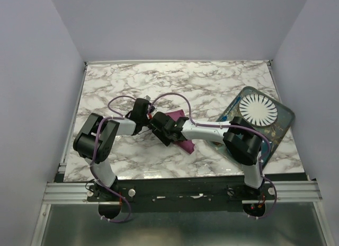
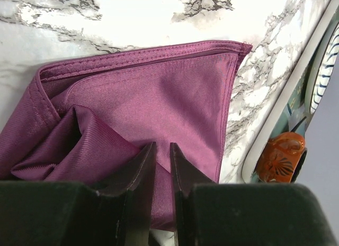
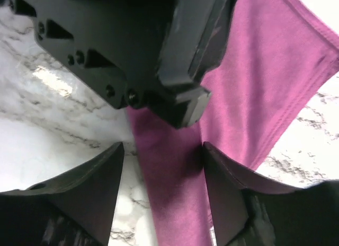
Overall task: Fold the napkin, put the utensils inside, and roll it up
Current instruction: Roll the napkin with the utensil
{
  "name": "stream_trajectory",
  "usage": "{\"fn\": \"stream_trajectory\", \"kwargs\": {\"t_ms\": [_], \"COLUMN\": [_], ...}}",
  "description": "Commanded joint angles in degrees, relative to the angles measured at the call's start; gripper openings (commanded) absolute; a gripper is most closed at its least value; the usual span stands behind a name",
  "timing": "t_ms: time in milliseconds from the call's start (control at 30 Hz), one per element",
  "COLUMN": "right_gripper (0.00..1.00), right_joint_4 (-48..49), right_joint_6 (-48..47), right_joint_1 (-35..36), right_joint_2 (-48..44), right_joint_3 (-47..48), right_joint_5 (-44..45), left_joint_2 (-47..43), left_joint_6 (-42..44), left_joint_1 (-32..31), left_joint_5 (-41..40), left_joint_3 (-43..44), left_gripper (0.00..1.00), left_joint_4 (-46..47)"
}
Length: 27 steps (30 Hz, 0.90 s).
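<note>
A white marble-patterned table with grey veins sits boxed in by plain pale walls on the left, right and far sides, with a metal rail along its near edge. On it are one plum-purple napkin, one teal mat, one white plate with dark radial lines and one small orange-rimmed cup - and two arms reach over it. The napkin lies folded at the middle of the table, both wrists crowded together above it. The left gripper has its fingers drawn nearly together, a fold of the napkin caught in the thin slit between them. The right gripper is spread wide, straddling a strip of the cloth without clamping it. The mat lies at an angle at the right - its right corner reaches the table's right edge - and carries the plate and the cup. The napkin's hemmed right corner stops just short of the mat's pale rim. Bare marble spreads across the far half and the near left.
</note>
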Motion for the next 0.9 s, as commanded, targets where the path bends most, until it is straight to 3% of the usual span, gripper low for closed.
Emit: {"fn": "stream_trajectory", "kwargs": {"t_ms": [0,67,167,233,367,567,667,867], "right_gripper": [0.54,0.41,0.34,0.33,0.30,0.30,0.30,0.33], "right_joint_4": [1.5,1.6,2.1,3.3,4.0,1.6,0.4,0.6], "right_joint_6": [-0.1,-0.1,0.9,0.9,2.3,5.9,9.0,12.9], "right_joint_1": [0.3,-0.4,-2.4,-5.1,-11.5,-23.5,-26.3,-28.5], "right_joint_2": [2.1,1.6,-0.1,-0.9,-0.5,7.2,11.8,15.9], "right_joint_3": [-0.5,-0.7,-1.7,-2.8,-3.4,1.6,4.0,6.0], "right_joint_5": [4.4,2.4,-6.8,-13.2,-34.4,-66.7,-76.7,-80.9], "left_joint_2": [1.5,0.4,-2.1,-3.9,-8.9,-12.6,-10.4,-5.0], "left_joint_6": [1.7,3.2,5.6,6.5,6.8,7.0,5.6,1.9], "left_joint_1": [0.5,0.5,0.8,1.1,3.1,3.9,3.6,2.0], "left_joint_5": [-1.3,-1.6,-2.3,-2.7,-0.5,0.5,3.1,5.7], "left_joint_3": [-1.2,-0.9,0.3,1.0,3.2,7.6,7.3,5.6], "left_gripper": [0.27,0.30,0.33,0.34,0.36,0.38,0.37,0.34], "left_joint_4": [-4.6,-5.6,-8.7,-10.7,-13.3,-16.9,-14.1,-6.3]}}
